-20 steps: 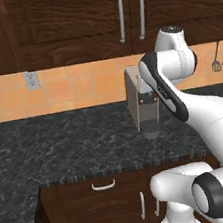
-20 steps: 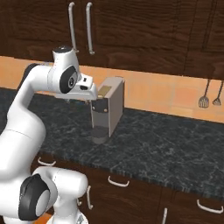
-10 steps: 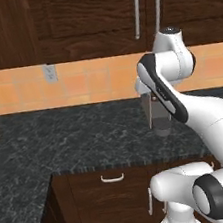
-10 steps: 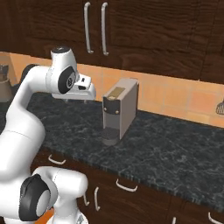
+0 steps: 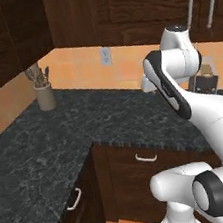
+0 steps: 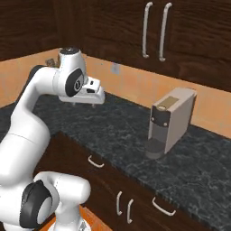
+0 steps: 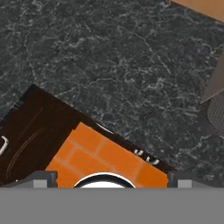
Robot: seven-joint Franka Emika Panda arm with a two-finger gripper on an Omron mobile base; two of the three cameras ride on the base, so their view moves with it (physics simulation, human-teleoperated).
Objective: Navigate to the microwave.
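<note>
The microwave is out of view. My white arm is folded above the dark granite counter [image 6: 113, 131], with the hand held level over its front part. The gripper [image 6: 83, 103] hangs under the hand and points down. In the hand view its two dark fingertips [image 7: 41, 177] stand wide apart at the bottom, and the gripper [image 7: 112, 180] is open with nothing between them. Below it lie the counter's edge, a dark cabinet front and an orange brick floor [image 7: 105, 159].
A beige coffee machine [image 6: 169, 122] stands on the counter to the arm's right, partly hidden behind the arm as the coffee machine [image 5: 203, 82]. A utensil holder [image 5: 43, 91] sits in the counter's left corner. The counter turns an L there. Dark upper cabinets [image 6: 153, 27] hang above.
The whole picture has shifted, so the base has moved: the coffee machine now lies further right, and the counter's corner with the utensil holder has come into view. The arm's pose is unchanged.
</note>
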